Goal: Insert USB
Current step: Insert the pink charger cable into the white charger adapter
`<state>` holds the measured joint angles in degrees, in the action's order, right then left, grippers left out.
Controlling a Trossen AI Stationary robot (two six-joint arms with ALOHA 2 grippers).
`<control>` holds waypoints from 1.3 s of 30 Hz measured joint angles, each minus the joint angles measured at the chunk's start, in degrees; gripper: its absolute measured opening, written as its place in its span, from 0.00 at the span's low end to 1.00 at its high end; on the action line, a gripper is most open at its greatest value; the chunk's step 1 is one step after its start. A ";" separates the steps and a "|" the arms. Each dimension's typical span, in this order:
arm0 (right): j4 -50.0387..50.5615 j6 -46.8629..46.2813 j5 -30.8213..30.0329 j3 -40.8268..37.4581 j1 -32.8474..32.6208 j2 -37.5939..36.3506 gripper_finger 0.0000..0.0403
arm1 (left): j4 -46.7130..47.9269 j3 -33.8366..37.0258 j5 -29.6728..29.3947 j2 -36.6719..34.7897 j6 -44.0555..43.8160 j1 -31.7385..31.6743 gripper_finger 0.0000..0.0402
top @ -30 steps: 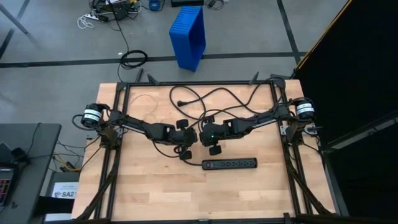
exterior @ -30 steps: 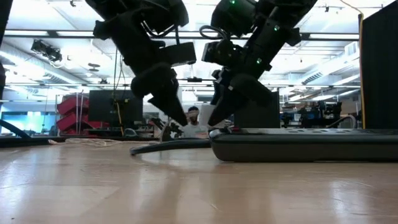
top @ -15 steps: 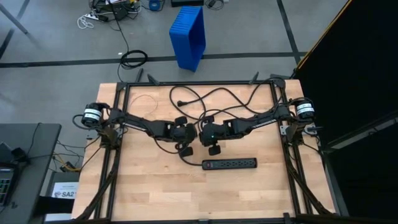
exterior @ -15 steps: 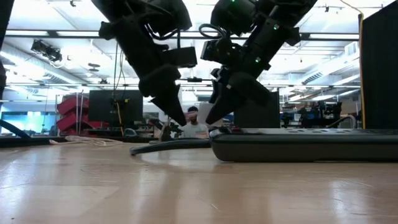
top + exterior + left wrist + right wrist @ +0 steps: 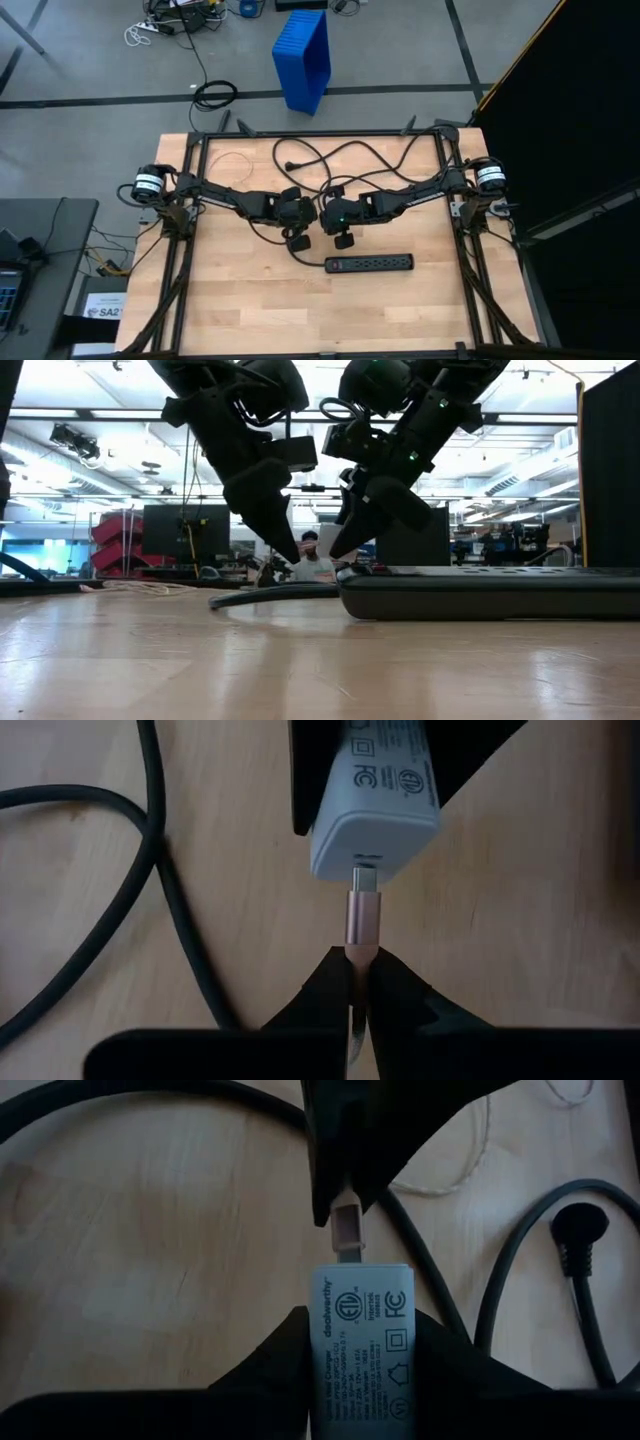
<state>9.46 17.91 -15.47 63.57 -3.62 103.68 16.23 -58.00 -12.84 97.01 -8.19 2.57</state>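
Observation:
The USB plug (image 5: pixel 362 925) has a pinkish metal shell, and its thin pale cable (image 5: pixel 470 1160) trails over the wood. My left gripper (image 5: pixel 357 970) is shut on the plug near the table's middle (image 5: pixel 311 216). Facing it, my right gripper (image 5: pixel 362 1320) is shut on a white charger block (image 5: pixel 375 800). The plug's metal tip stands at the charger's port (image 5: pixel 365 875) and is not yet in it. In the low view both grippers (image 5: pixel 290 550) (image 5: pixel 338 545) slant down toward each other. My left gripper pinches the plug's rear end (image 5: pixel 358 952) between its two fingertips (image 5: pixel 325 985). It slants down from the table's left, with the fingers along the plug. The plug is lifted clear of the table and points at the charger. My right gripper pinches the charger block by its two side faces (image 5: pixel 325 1350), one finger (image 5: pixel 285 1365) on each side, with the label face showing. It slants down from the table's right. The charger is lifted clear, with its port end toward the plug.
A black power strip (image 5: pixel 368 263) lies near the table's front, just in front of the grippers, and fills the right of the low view (image 5: pixel 490 590). Its thick black cord (image 5: pixel 170 920) loops over the far half, ending in a plug (image 5: pixel 580 1230). A blue bin (image 5: pixel 303 60) stands beyond the far edge.
My left gripper has barely moved, keeping the plug at the charger's port. The right gripper has stayed nearly still.

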 joint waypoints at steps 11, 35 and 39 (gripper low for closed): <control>-0.11 0.02 0.00 -0.02 0.02 0.00 0.22 | -0.74 0.04 0.96 0.00 -0.02 -0.11 0.00; -0.63 0.04 -0.01 -0.04 0.07 -0.13 0.22 | 1.86 -1.79 0.31 0.02 -1.25 -0.74 0.00; -0.99 0.13 -0.07 -0.04 0.02 -0.11 0.22 | 1.70 -1.79 0.31 0.02 -1.41 -0.74 0.00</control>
<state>8.47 18.04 -15.54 63.53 -3.60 103.57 17.93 -59.79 -12.53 97.03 -9.59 1.83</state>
